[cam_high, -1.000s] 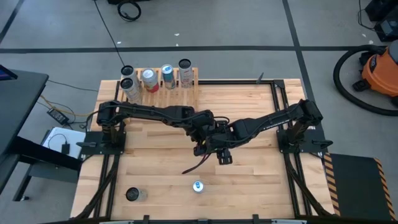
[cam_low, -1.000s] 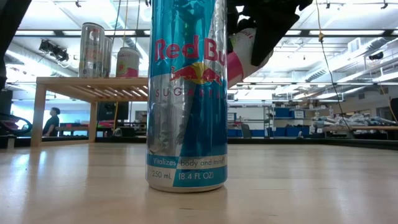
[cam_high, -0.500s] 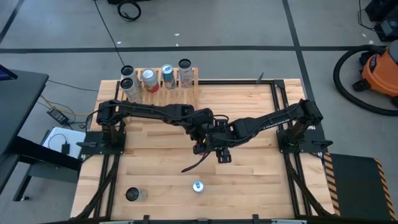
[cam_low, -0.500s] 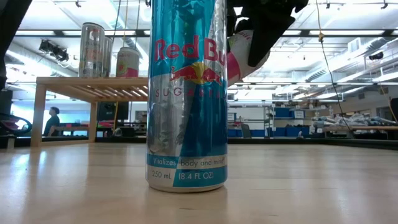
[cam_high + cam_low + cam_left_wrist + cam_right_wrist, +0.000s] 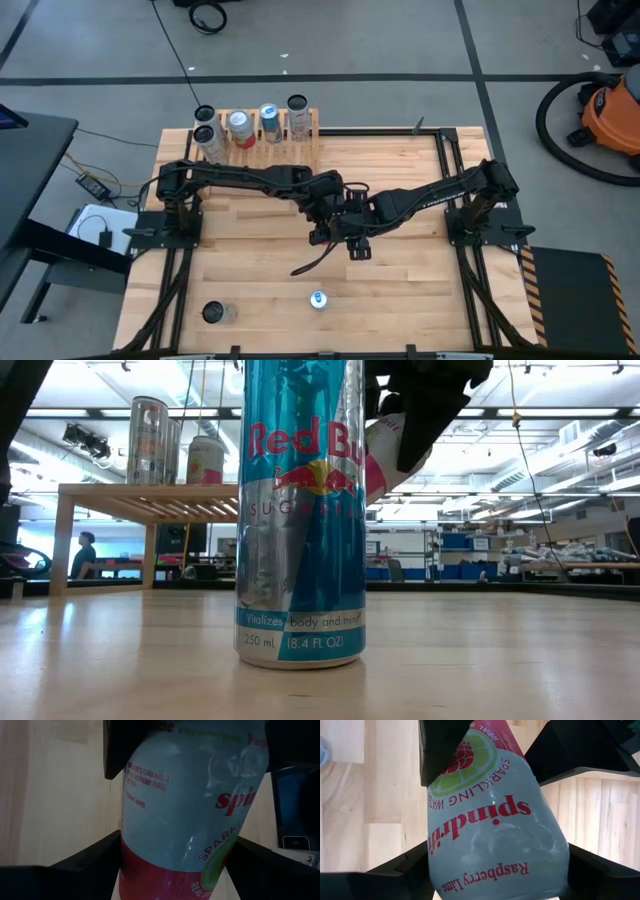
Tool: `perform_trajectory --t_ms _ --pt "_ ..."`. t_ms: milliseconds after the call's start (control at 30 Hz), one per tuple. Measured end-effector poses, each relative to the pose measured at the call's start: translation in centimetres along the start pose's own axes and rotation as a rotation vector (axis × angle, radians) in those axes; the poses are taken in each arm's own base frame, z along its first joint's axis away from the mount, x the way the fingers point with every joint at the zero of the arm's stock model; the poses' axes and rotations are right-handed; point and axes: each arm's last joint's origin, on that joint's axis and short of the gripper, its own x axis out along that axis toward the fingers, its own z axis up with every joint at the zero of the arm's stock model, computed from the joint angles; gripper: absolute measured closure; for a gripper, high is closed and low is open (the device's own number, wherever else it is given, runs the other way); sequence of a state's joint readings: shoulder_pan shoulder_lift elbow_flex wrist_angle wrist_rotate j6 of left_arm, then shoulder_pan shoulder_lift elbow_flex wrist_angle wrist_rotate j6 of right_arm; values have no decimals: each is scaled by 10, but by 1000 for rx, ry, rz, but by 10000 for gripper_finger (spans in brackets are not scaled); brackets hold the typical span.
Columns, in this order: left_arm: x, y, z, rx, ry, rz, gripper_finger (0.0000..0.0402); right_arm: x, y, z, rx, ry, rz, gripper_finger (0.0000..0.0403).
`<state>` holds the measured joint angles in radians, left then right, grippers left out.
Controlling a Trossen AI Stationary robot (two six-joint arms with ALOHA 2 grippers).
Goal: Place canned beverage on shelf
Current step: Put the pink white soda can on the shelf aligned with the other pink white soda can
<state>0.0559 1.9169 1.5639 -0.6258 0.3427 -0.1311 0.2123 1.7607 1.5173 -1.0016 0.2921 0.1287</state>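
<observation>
Already the pale slatted wooden shelf (image 5: 262,140) at the table's far left carries several cans, while mid-table both the left gripper (image 5: 328,222) and right gripper (image 5: 350,228) clamp one pale-blue-and-pink Spindrift sparkling-water can (image 5: 495,830), with shelving left.

Between my left gripper's (image 5: 325,222) fingers (image 5: 85,865) sits a can (image 5: 195,805), and my right gripper (image 5: 352,232) has its fingers (image 5: 440,745) on that same can from the opposite side, above the middle of the table (image 5: 250,290). Beyond my fingers, at the table's far left edge, stands the shelf (image 5: 290,152) with five cans (image 5: 240,128) on it. Nearer than my fingers, a second can (image 5: 318,299) stands alone on the table, and a third can (image 5: 214,313) stands well to its left.
</observation>
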Motion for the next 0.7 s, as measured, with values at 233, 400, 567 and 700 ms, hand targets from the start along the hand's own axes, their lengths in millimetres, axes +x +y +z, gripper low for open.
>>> perform_trajectory --t_ms 233,400,567,700 --pt "0 -1 0 12 -2 -2 85 0 1 0 6 3 15 86" --pt "0 -1 0 11 -1 -1 85 0 1 0 4 3 17 85" --pt "0 -1 0 10 1 0 85 0 0 0 -8 4 17 85" --pt "0 -1 0 13 5 -27 85 0 0 0 -13 4 24 84"
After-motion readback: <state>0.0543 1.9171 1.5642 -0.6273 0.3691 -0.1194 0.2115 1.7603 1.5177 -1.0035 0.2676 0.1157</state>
